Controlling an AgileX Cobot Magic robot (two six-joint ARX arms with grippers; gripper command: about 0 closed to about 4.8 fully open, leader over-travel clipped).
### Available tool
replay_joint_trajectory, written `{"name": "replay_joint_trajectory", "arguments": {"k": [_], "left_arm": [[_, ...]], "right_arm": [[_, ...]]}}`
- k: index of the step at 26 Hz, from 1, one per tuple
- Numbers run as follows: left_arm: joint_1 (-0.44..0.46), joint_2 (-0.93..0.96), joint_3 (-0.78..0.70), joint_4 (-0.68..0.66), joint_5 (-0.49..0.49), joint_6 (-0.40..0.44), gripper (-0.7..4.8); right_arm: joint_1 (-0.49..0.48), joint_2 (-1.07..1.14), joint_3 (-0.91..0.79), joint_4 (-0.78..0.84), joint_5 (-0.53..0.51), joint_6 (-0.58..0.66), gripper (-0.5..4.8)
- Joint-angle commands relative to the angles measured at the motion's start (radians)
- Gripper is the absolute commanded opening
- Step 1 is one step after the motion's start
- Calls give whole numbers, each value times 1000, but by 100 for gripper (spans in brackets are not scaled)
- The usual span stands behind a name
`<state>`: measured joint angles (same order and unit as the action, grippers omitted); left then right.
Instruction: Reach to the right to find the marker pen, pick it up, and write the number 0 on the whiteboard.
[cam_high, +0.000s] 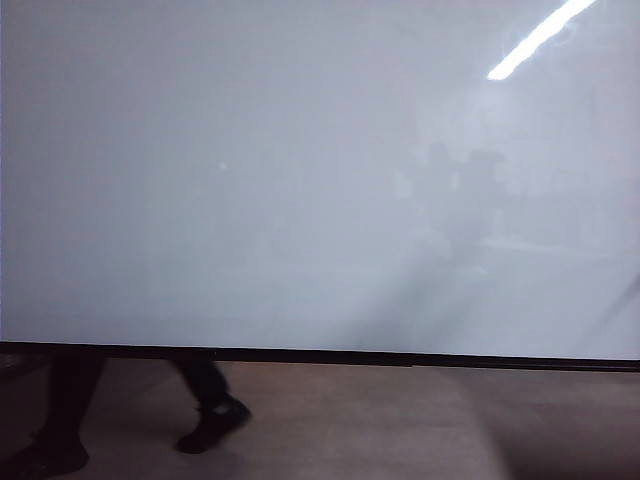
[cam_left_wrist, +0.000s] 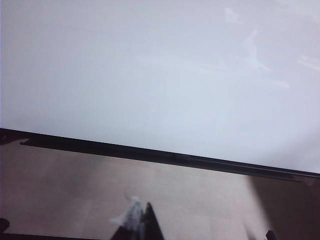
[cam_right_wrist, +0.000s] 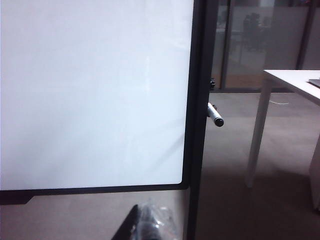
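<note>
The whiteboard (cam_high: 300, 170) is faced square-on by the exterior view, with a floor (cam_high: 400, 420) strip seen under its black bottom edge. That same edge is caught, tilted, by the left wrist view. The board's right frame and a marker pen (cam_right_wrist: 215, 115) beside it are framed by the right wrist view.

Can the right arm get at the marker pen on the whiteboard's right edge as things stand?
Probably yes. The marker pen sticks out past the whiteboard frame with open floor around it; the white table stands further off. The right gripper is shut, so its jaws must open first.
</note>
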<state>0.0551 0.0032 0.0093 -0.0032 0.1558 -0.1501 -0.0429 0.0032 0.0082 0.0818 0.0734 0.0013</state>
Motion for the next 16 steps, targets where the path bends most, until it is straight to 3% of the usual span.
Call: {"name": "replay_joint_trajectory", "arguments": {"k": [1, 6, 9, 14, 15, 16], "left_arm": [[2, 1, 4, 12, 6, 8, -6], [2, 1, 15, 13, 7, 8, -6], [2, 1, 35, 11, 56, -9, -6], [-1, 62, 292, -90, 60, -23, -6], [-3, 84, 319, -106, 74, -23, -6], [-5, 137, 352, -107, 95, -18, -6]], "right_arm": [[1, -1, -4, 3, -8, 28, -1], [1, -1, -4, 5, 0, 84, -1], [1, -1, 17, 12, -1, 81, -1], [0, 48, 261, -48, 44, 92, 0], [0, 74, 293, -53, 46, 92, 14], [0, 122, 335, -41, 49, 90, 127]]}}
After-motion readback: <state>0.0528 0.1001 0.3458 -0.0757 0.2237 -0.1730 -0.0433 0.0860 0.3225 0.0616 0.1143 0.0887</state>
